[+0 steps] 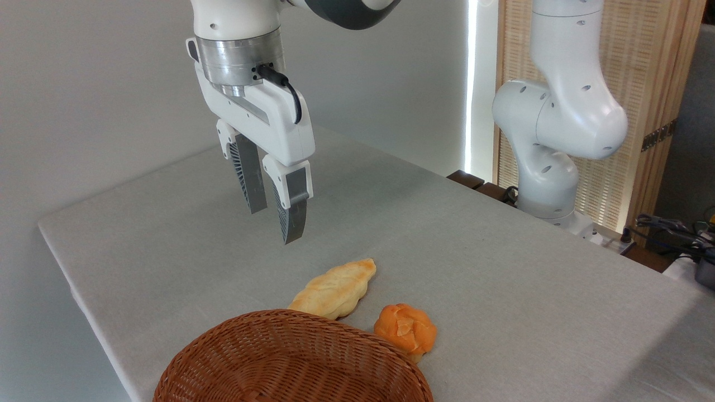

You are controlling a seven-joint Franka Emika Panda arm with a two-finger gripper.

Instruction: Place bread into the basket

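The bun (406, 330) lies on the table (167, 245), just beside the basket (290, 363) rim and near the loaf (335, 287). Judged from its look, the bun is light, soft and easily crushed; its lumpy top offers uneven contact. Grip it across the round sides at mid-height, with light force. The gripper (273, 220) hangs above the table, well apart from the bun, up and to the left. Its jaws stand fully open, a wide gap between them. It holds and touches nothing.
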